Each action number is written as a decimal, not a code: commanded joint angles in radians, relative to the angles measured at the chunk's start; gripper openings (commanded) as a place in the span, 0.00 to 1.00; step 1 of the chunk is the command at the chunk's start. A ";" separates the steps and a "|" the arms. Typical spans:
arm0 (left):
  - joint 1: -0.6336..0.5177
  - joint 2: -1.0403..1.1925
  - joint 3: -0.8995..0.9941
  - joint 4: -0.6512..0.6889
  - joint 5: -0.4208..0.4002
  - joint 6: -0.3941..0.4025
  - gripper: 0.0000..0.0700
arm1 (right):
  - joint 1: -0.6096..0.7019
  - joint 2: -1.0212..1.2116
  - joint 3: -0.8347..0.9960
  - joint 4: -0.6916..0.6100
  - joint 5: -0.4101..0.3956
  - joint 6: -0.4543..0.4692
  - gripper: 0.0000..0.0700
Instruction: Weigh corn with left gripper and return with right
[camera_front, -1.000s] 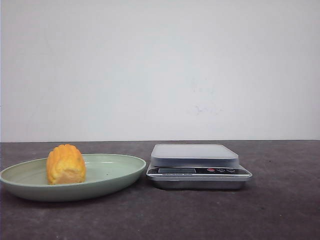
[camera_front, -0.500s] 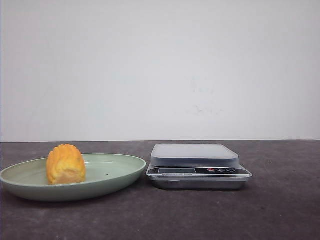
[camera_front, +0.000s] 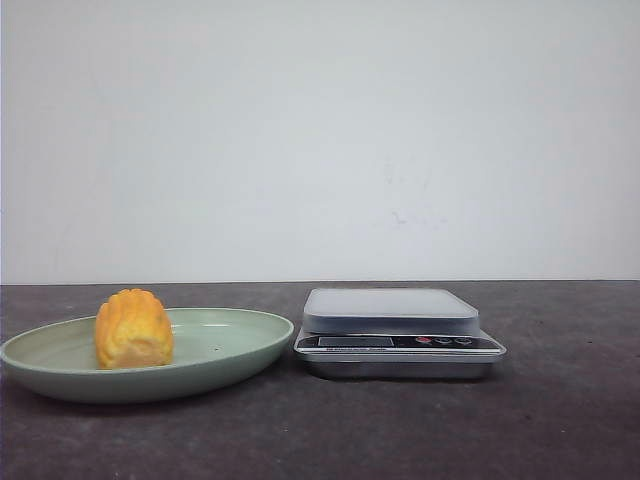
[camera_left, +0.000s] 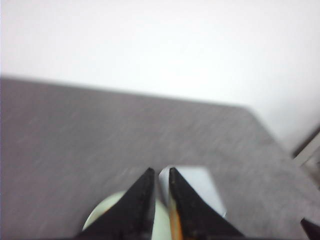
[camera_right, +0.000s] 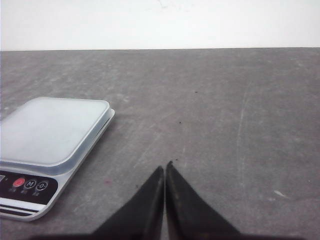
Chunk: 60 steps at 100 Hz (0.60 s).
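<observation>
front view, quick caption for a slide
Corn sits on a green plate beside an empty kitchen scale, no arm in view.

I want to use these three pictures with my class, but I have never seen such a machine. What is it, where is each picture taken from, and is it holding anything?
It is a two-armed robot at a dark table. The wide picture looks forward from the robot: a corn piece sits on a pale green plate, beside a kitchen scale with nothing on it. The other two come from cameras on the wrists. The black points are claw fingers. The left gripper, slightly blurred, is nearly closed above the plate. The right gripper is closed near the scale. Neither holds anything.
</observation>
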 joint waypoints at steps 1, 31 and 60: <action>0.055 -0.076 -0.152 0.162 0.034 0.030 0.00 | 0.003 -0.001 -0.004 0.011 0.000 0.004 0.00; 0.254 -0.338 -0.562 0.288 0.032 0.100 0.00 | 0.003 -0.001 -0.004 0.011 0.000 0.004 0.00; 0.266 -0.472 -0.802 0.370 0.037 0.178 0.00 | 0.003 -0.001 -0.004 0.011 0.000 0.004 0.00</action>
